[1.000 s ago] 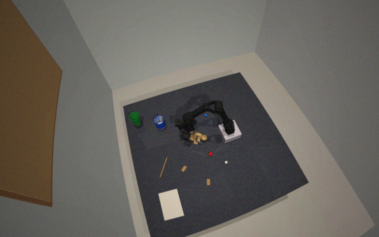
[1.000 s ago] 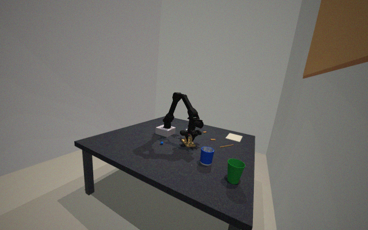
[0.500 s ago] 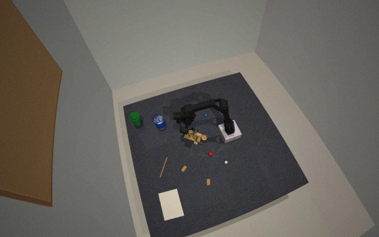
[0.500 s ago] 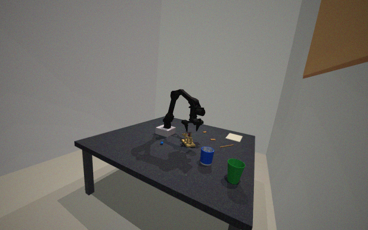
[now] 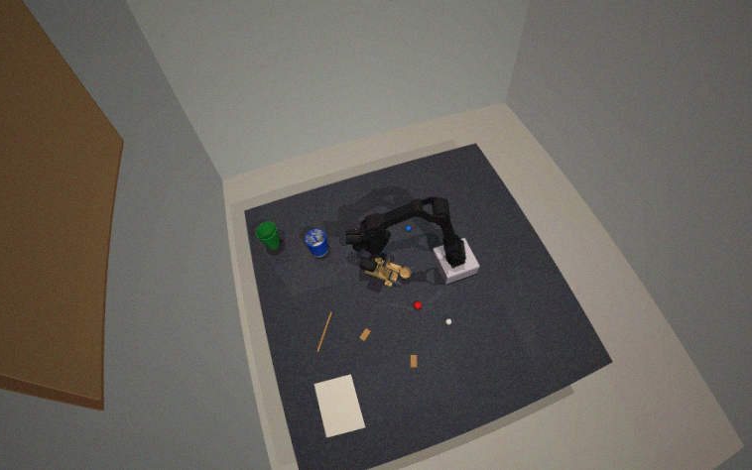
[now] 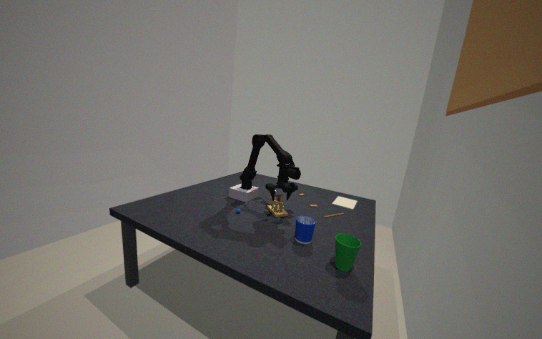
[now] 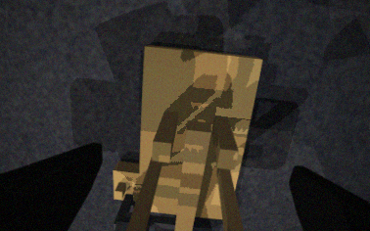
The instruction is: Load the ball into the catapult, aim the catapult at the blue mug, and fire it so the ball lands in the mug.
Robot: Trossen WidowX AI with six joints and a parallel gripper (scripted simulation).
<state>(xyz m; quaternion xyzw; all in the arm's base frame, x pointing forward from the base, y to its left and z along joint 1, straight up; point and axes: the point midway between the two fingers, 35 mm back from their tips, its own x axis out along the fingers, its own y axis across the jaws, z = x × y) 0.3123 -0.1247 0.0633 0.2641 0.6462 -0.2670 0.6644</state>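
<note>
The tan catapult (image 5: 389, 272) (image 6: 277, 212) (image 7: 161, 73) stands on the table, its round cup end towards the arm's base. No ball shows in that cup, as far as the small view tells. My gripper (image 6: 280, 199) (image 7: 197, 163) is open and empty above the catapult, a finger to each side of it in the wrist view. The blue mug (image 5: 318, 247) (image 6: 304, 230) stands upright beyond the catapult's other end. A red ball (image 5: 418, 304), a white ball (image 5: 448, 321) and a small blue ball (image 5: 408, 228) (image 6: 238, 210) lie on the table.
A green cup (image 5: 269, 235) (image 6: 346, 253) stands beyond the blue mug. A thin stick (image 5: 323, 332) (image 6: 333, 214), two small wooden blocks, one nearer the stick (image 5: 365, 334) (image 6: 313, 205), and a pale sheet (image 5: 339, 406) (image 6: 345, 202) lie to the side. The arm stands on a white base (image 5: 464, 274) (image 6: 243, 193).
</note>
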